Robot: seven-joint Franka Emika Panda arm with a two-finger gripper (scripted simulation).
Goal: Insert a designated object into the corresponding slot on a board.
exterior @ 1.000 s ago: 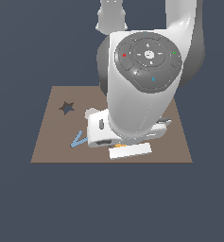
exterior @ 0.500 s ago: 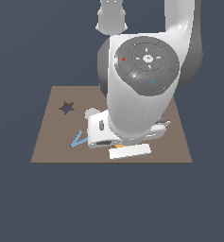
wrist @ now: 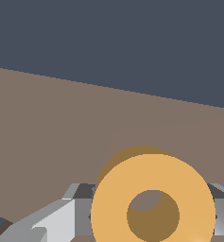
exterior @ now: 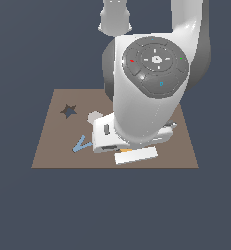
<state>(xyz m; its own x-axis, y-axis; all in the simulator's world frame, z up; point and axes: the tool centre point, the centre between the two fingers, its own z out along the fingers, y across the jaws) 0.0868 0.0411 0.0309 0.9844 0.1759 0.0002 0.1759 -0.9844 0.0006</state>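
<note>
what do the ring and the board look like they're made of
Ring: flat matte orange, with no gloss or grain, so plastic or painted wood at a guess. Board: even matte brown with no visible grain, perhaps wood or fibreboard. Being simulator renders, neither look settles it.

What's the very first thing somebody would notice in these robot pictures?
In the exterior view, the huge white robot arm fills the middle and hides much of the flat brown rectangular board beneath it. In the wrist view, the flat orange-yellow ring with a round hole looms close to the camera, with grey jaws showing on either side of it. A small dark star-shaped recess sits near the board's far corner on the exterior view's left.
</note>
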